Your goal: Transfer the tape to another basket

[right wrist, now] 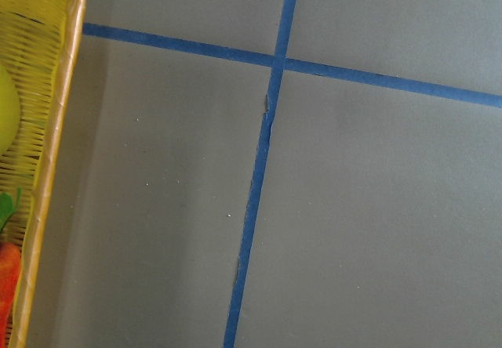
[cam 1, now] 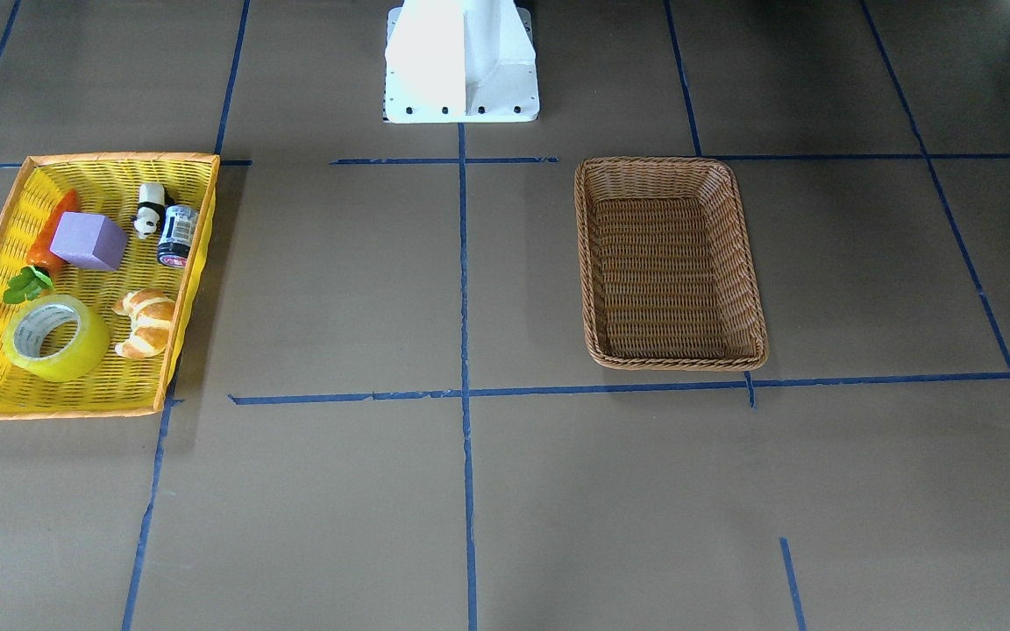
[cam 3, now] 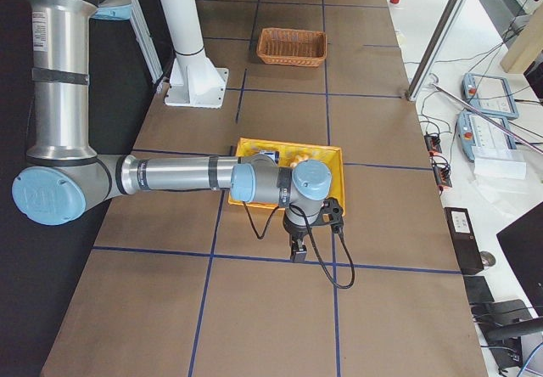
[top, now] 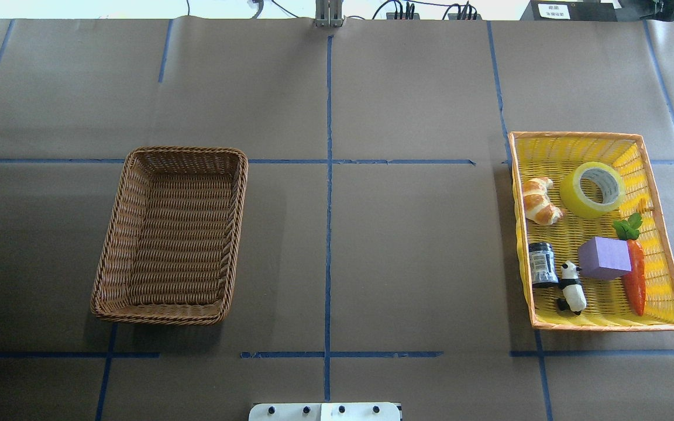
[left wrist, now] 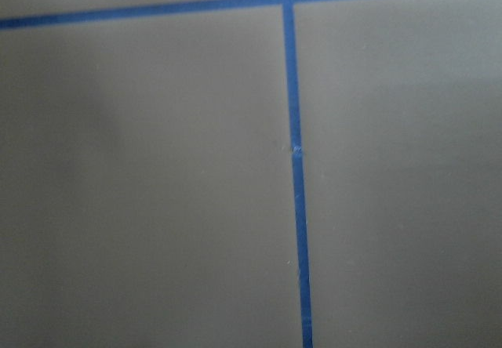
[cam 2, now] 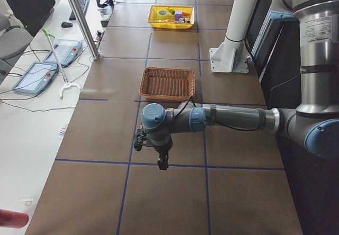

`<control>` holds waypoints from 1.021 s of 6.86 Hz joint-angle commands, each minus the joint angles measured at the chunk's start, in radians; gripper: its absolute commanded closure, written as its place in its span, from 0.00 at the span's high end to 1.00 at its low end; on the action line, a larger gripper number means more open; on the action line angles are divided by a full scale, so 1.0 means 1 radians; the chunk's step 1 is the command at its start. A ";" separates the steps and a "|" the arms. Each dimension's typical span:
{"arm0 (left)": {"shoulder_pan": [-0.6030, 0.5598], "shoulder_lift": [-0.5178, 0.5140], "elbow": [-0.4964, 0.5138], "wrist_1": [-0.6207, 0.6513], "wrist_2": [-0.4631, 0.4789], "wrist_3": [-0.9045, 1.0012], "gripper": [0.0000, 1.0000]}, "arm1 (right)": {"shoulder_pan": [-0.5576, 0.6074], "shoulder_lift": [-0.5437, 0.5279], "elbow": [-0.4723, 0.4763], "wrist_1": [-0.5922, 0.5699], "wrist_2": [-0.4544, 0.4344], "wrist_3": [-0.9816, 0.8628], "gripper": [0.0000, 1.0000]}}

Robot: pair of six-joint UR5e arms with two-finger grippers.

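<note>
The tape (cam 1: 84,350) is a yellow-green roll with a white printed core. It lies in the bright yellow tray (cam 1: 58,408), beside the croissant, and also shows in the overhead view (top: 576,196). The brown wicker basket (cam 1: 672,360) stands empty on the other half of the table (top: 155,316). My left gripper (cam 2: 163,163) hangs over bare table beyond the wicker basket, seen only in the left side view. My right gripper (cam 3: 298,250) hangs just outside the yellow tray (cam 3: 335,152), seen only in the right side view. I cannot tell whether either is open or shut.
The yellow tray (top: 606,325) also holds a croissant (top: 539,202), a purple cube (top: 604,258), a toy carrot (top: 635,280), a panda figure (top: 572,287) and a small dark jar (top: 542,264). The white robot base (cam 1: 461,61) stands at the table's edge. Blue tape lines grid the brown tabletop.
</note>
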 commanded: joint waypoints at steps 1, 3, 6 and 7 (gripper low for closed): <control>0.003 0.010 -0.009 -0.009 -0.005 0.002 1.00 | 0.004 0.000 0.004 0.000 0.001 0.002 1.00; 0.009 -0.017 -0.027 -0.020 0.001 -0.009 1.00 | 0.002 0.014 0.045 0.006 0.007 0.012 1.00; 0.009 -0.100 -0.027 -0.034 -0.001 -0.008 1.00 | -0.129 0.022 0.129 0.160 0.007 0.407 1.00; 0.009 -0.117 -0.027 -0.035 -0.004 -0.008 1.00 | -0.207 0.042 0.089 0.298 0.001 0.531 1.00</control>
